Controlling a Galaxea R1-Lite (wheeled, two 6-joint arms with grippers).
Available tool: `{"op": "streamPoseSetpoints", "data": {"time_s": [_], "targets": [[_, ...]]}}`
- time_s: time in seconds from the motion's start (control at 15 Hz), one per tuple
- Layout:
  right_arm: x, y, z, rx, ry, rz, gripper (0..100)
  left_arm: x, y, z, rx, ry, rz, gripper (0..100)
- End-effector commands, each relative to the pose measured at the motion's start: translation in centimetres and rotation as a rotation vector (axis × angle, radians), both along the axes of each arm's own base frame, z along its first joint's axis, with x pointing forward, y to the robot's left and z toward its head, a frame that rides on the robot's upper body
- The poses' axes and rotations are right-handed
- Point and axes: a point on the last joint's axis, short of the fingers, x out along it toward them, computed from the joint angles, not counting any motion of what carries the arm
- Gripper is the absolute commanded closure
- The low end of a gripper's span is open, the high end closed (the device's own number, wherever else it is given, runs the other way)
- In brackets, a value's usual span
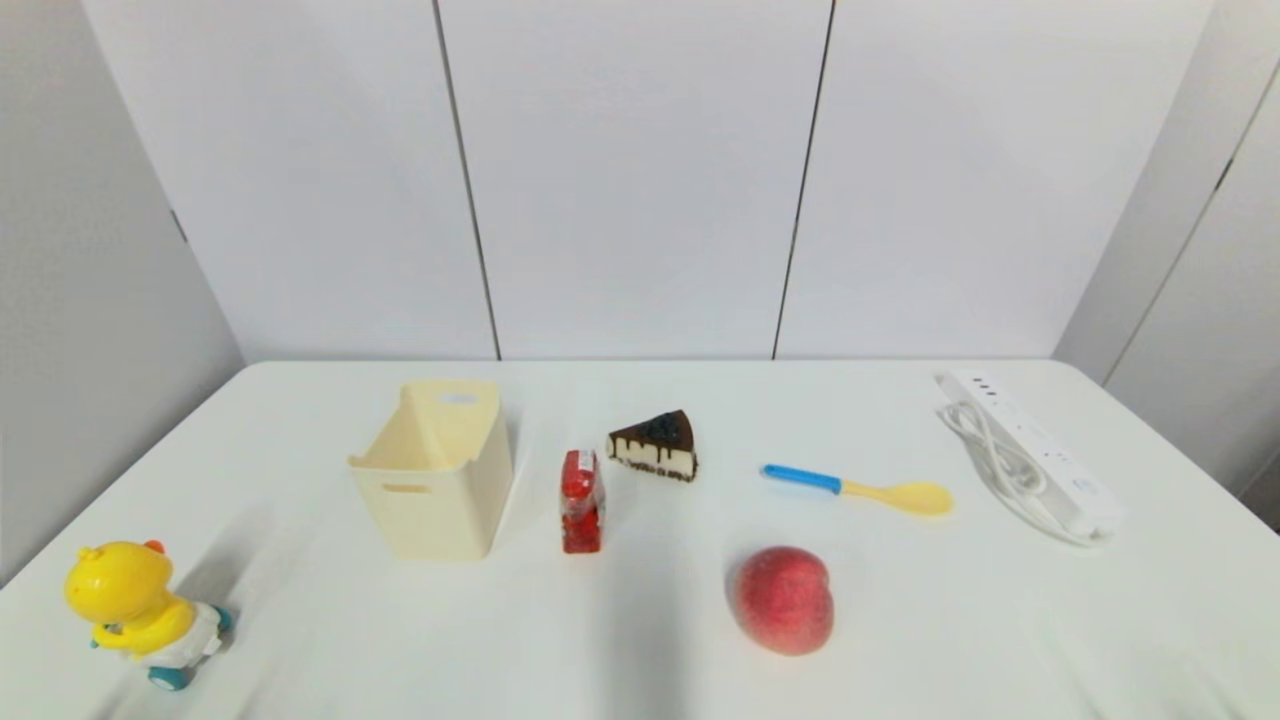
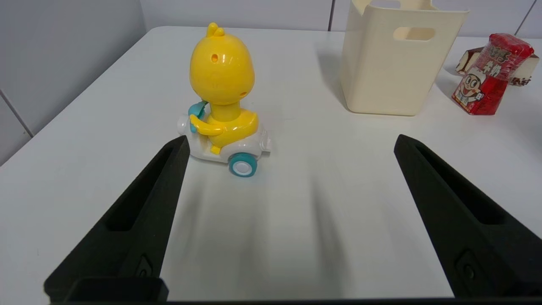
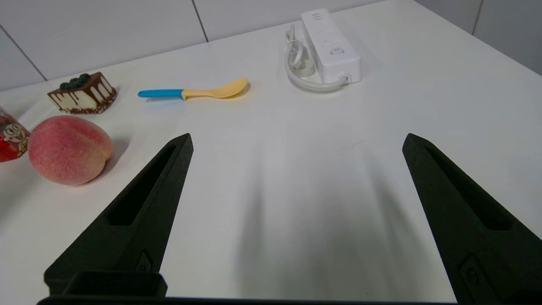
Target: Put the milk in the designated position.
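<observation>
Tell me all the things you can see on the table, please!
milk: one, red carton, upright mid-table, just right of the bin
bin: one, cream plastic, left of centre
cake slice: one, white with a chocolate top, behind the milk
spoon: one, yellow with a blue handle, right of the cake
peach: one, pinkish red, near the front, right of the milk
duck toy: one, yellow, riding a white car with teal wheels, front left corner
power strip: one, white with a coiled cord, far right
table: one, white
left gripper: black, open, low near the duck toy
right gripper: black, open, low over bare table right of the peach
</observation>
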Motion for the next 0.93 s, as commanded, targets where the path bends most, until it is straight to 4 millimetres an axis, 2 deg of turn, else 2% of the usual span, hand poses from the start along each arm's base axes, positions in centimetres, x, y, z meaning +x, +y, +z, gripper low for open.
{"op": "streamPoseSetpoints", "data": {"time_s": [0.07,0.93], "targets": [[0.01,0.00,0.00,0.001,0.002,-0.001,0,0.00,0.00,0.01,0.000,-0.001,0.000,0],[0.01,0.00,0.00,0.001,0.002,-0.001,0,0.01,0.00,0.01,0.000,0.001,0.000,0]]}}
